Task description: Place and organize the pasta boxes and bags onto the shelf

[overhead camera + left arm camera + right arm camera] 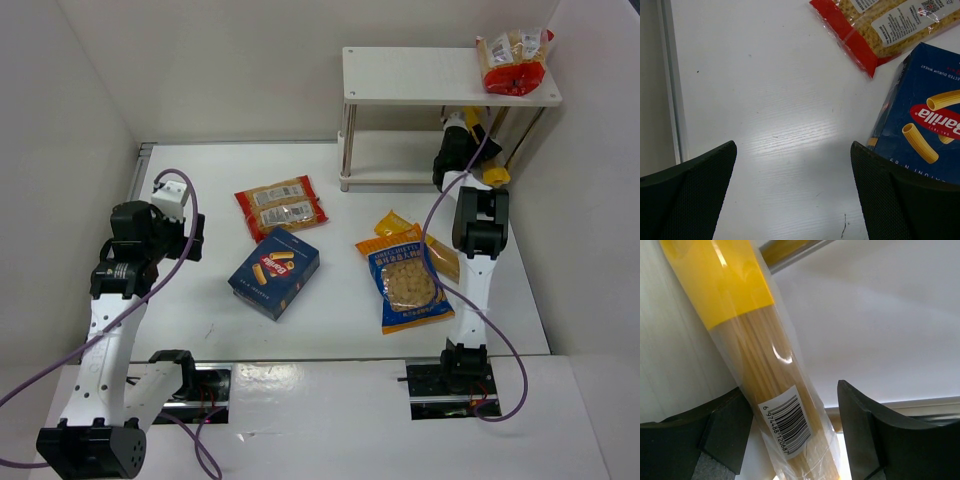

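Closest to the lens in the left wrist view, the left hand (792, 165) stands wide, its two dark mesh-faced fingers (695, 195) spread above bare white worktop (770, 100) and holding nothing. Just beside its right-side finger lies the dark blue box (925, 125), flat on the worktop, with a red oval logo and yellow pasta tubes printed on its face. Beyond the box lies a red-edged clear pack (875, 25) of tan pasta with white labels, near the box's far corner.

From above, the blue-and-orange bag (408, 285) lies flat to the right of the box, a clear window showing tan pasta. It overlaps one long yellow-orange bag (398, 225) that sticks out from its far edge.

The shelf (410, 75) is a white two-tier rack at the far right of the worktop. Another red-edged bag (515, 62) lies on the right end of its top board. The right hand (791, 390) reaches in at the lower tier. A long narrow bag (755, 355) of pale straight strands, with a yellow band and a barcode label, runs between its fingers. The bag touches one finger and a gap shows at the other, so the hand is spread around the bag, not clamped on it.
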`<state>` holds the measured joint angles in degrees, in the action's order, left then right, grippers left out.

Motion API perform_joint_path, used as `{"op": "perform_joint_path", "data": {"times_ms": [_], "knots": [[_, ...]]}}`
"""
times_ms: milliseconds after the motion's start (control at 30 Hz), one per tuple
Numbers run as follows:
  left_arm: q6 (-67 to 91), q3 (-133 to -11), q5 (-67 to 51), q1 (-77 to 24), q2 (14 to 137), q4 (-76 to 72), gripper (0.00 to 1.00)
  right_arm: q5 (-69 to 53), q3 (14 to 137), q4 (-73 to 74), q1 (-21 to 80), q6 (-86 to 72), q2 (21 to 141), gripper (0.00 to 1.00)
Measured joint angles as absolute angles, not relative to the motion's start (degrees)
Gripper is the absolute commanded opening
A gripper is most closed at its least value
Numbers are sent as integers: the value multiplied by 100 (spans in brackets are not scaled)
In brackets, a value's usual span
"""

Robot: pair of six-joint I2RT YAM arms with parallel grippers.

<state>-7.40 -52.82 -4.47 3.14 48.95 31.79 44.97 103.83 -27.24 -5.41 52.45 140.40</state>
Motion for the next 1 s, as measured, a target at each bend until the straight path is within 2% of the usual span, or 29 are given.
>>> {"op": "perform_joint_path", "data": {"times_ms": [633,1000], "knots": [[-740,-5282,-447,320,4923,3179,100,3507,9813,-2222,93,4475,13382,75],[-740,-5282,-484,320,4923,3179,100,2912,9303,-1201,261,3935,12711,76]]}}
